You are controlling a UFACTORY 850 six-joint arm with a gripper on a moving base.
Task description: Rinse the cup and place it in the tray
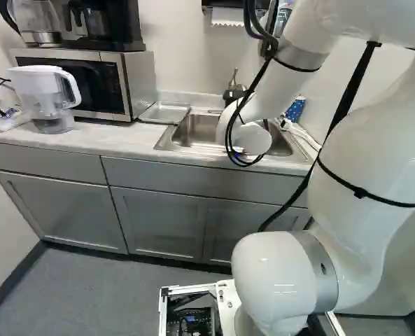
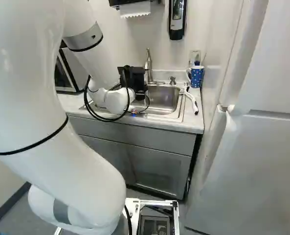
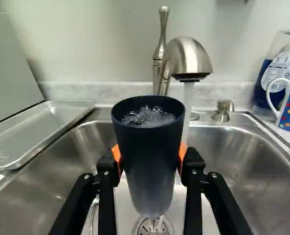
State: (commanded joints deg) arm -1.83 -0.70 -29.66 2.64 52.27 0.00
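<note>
In the right base view the black body of my gripper (image 2: 133, 77) is over the sink, its fingertips hidden. The wrist view shows the gripper (image 3: 149, 155) shut on a dark cup (image 3: 149, 147), one orange pad against each side. The cup is upright above the sink drain (image 3: 153, 226), with bubbly water inside and water below its base. A stream (image 3: 188, 105) runs from the faucet (image 3: 188, 56) and passes close by the cup's rim. Beside the sink lies the metal tray (image 3: 34, 132), seen also as the tray (image 1: 165, 112) on the counter.
The steel sink (image 3: 247, 161) surrounds the cup below. A microwave (image 1: 102, 80) and a water pitcher (image 1: 46, 94) stand on the counter. On the sink's other side are a blue dotted mug (image 2: 196, 77), a white-handled brush (image 2: 191, 100) and a bottle (image 3: 274, 73). A refrigerator (image 2: 262, 147) stands beyond.
</note>
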